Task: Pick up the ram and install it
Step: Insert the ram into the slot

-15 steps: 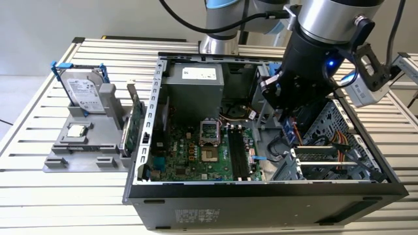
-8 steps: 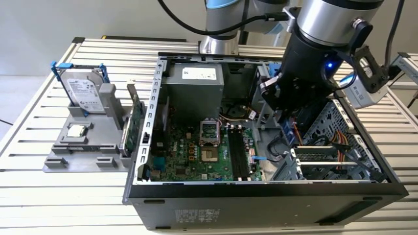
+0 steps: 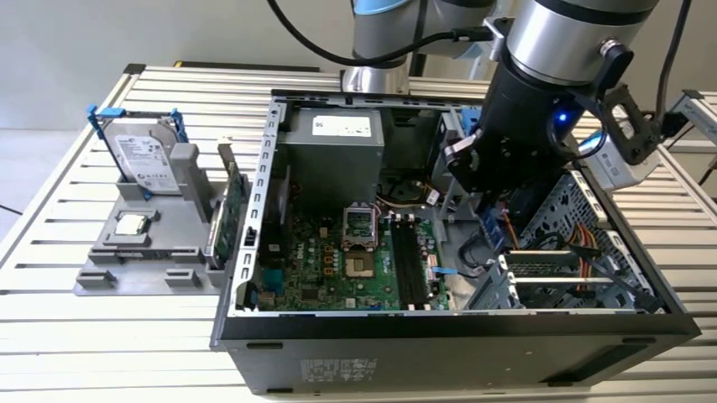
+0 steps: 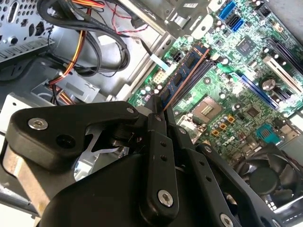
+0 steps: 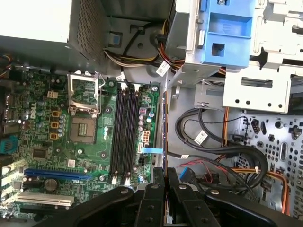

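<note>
Hard drive (image 3: 146, 159) on stand (image 3: 146, 252), at exterior view's left of computer case (image 3: 448, 336).

Slatted aluminium table (image 3: 67, 336), pale and ridged, spanning the exterior view from near edge to far. Plain light-grey wall (image 3: 168, 29) at the far side, evenly lit, no hard shadows. Strip of grey floor (image 3: 28, 159) at the exterior view's left, beyond the table's edge. Second slatted surface (image 3: 700, 117) at the exterior view's far right, just apart from the table. Soft, diffuse light throughout.
</note>
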Controlling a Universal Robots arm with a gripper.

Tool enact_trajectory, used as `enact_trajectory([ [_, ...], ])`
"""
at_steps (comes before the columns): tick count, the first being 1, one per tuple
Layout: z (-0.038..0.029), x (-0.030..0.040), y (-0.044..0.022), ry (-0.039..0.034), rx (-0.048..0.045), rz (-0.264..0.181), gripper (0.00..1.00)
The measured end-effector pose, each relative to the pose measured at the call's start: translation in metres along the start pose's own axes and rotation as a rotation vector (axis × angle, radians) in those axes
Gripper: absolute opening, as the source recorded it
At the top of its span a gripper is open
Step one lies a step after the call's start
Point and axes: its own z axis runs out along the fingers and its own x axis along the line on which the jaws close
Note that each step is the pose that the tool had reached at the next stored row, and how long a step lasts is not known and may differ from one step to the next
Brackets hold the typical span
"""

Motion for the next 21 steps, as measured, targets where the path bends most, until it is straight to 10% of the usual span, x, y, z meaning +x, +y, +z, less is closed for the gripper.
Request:
enact_trajectory([
  [21, 0.0156, 0.0006, -0.0003, 0.0003, 0.0039, 0.046, 0.0],
])
